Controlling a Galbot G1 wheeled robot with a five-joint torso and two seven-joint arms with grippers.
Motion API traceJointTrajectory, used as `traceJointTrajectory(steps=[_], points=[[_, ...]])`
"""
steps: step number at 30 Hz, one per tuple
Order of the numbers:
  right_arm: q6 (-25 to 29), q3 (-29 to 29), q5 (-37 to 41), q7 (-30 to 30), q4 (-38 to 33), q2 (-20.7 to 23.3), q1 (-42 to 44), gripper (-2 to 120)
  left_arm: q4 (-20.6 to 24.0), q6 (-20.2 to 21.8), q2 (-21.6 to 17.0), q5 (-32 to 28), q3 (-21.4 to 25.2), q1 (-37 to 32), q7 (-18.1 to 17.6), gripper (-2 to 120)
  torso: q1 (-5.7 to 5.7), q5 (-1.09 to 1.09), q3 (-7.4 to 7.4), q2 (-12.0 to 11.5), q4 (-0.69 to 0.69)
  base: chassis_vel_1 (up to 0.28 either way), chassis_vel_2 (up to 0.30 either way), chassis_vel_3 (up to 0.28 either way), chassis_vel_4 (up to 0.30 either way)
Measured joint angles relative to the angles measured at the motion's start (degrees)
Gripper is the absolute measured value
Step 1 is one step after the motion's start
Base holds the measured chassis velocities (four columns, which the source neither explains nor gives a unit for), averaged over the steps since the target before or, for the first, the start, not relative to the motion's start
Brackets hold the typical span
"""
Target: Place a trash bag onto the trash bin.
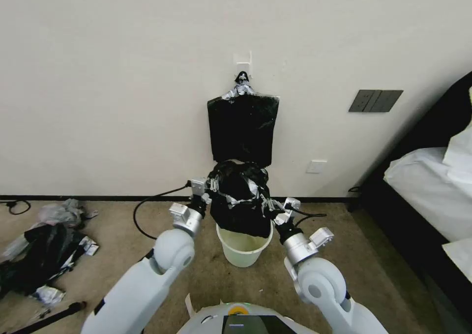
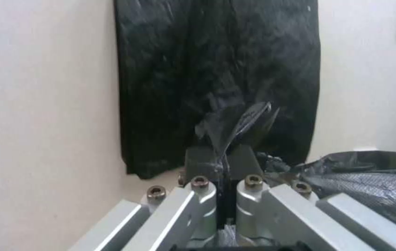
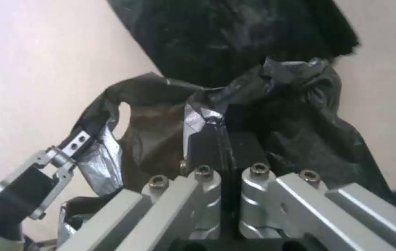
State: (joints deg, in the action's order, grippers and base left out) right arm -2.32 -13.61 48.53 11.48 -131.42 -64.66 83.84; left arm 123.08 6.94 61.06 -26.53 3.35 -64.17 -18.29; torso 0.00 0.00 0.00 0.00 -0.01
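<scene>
You have the trash bag (image 1: 241, 196) held up directly above the trash bin (image 1: 244, 248), its bottom fold hanging just inside the bin's mouth. The left gripper (image 1: 212, 185) is clenched on the bag's rim on the bin's left side, and the left wrist view shows a thin flap of film pinched between its closed pads (image 2: 198, 161). The right gripper (image 1: 269, 207) is clamped on the opposite rim, on the bin's right.

The main risk, as I judge it, is that the film is thin and slick: pull the two rims apart too hard and it may tear or slide out of one pinch, leaving the bag hanging from one side. The mouth is spread open between the grippers, but lowering it off-centre could drop the bag into the bin instead of over its rim. The bin looks light and could tip if a gripper catches it.

Behind the bin, the bundle of bags (image 1: 243, 130) hangs on the wall, close to the held bag. A black cable (image 1: 147, 211) loops from the left gripper's wrist, left of the bin, and a litter heap (image 1: 42, 253) lies farther left. Right of the bin stands a bed (image 1: 432, 186).
</scene>
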Motion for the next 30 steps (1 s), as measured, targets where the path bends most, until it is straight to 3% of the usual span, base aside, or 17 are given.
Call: traceJointTrajectory(steps=[11, 17, 25, 30], points=[[1.1, -2.2, 0.2, 1.7, -0.3, 0.6, 4.9, 0, -0.6, 0.1, 2.8, 1.3, -2.3, -2.4, -1.5, 0, 0.00, 0.00, 0.00, 0.0, 0.00, 0.000, 0.000, 0.000, 0.000], [1.1, -2.5, 0.2, 5.1, 1.5, -0.5, 6.5, 0, -0.8, 1.1, 3.5, 1.4, -2.1, -7.3, -3.5, 0, 0.00, 0.00, 0.00, 0.0, 0.01, 0.000, 0.000, 0.000, 0.000], [-2.1, 1.1, -1.1, 11.3, 2.4, -3.1, 7.6, 0, -2.3, 2.2, 4.5, 2.0, -1.5, -12.1, -5.8, 0, 0.00, 0.00, 0.00, 0.0, 0.02, 0.000, 0.000, 0.000, 0.000], [-3.9, 4.4, -4.3, 18.2, 3.2, -4.8, 6.8, 0, -5.7, 2.5, 5.8, 5.1, -2.4, -13.4, -7.0, 0, 0.00, 0.00, 0.00, 0.0, 0.02, 0.000, 0.000, 0.000, 0.000]])
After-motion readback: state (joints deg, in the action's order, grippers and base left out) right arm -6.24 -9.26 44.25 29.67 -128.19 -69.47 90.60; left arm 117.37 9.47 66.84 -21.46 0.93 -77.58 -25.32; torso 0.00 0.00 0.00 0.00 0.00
